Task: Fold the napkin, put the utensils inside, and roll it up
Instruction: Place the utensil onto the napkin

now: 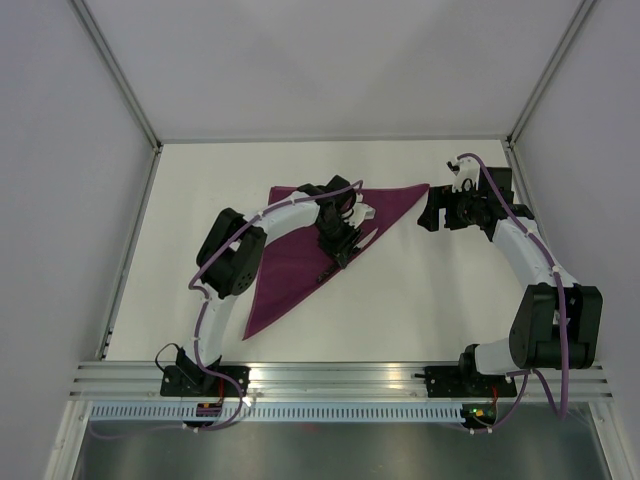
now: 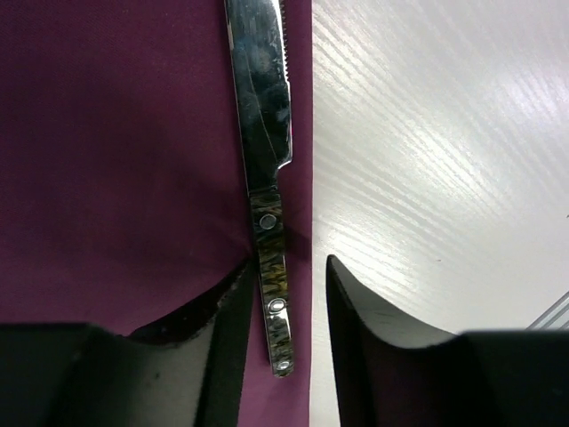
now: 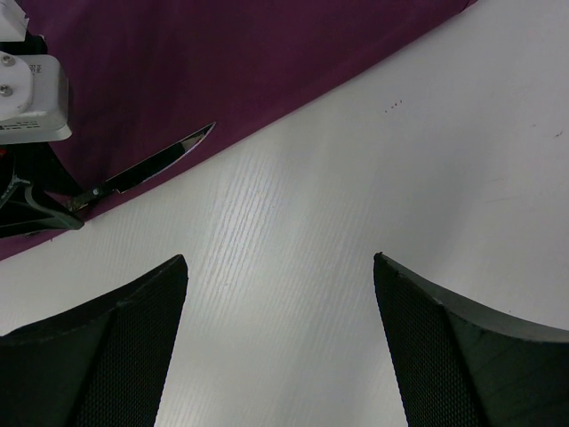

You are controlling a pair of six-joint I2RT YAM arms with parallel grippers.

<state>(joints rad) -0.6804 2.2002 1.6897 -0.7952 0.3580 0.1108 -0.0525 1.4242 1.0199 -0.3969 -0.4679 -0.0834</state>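
Note:
The magenta napkin (image 1: 295, 265) lies folded into a triangle on the white table (image 1: 420, 300). A silvery knife (image 2: 262, 133) with a dark riveted handle lies on the napkin (image 2: 116, 160) along its folded edge. My left gripper (image 1: 338, 252) is low over it, with the handle between the spread fingers (image 2: 227, 329). The right finger stands apart from the handle. My right gripper (image 1: 432, 215) is open and empty over bare table by the napkin's right corner. Its wrist view shows the napkin (image 3: 222, 62) and the knife (image 3: 156, 163). No other utensil shows.
White walls close the table at the back and both sides. An aluminium rail (image 1: 340, 378) runs along the near edge by the arm bases. The left arm's wrist (image 3: 27, 98) shows at the left of the right wrist view.

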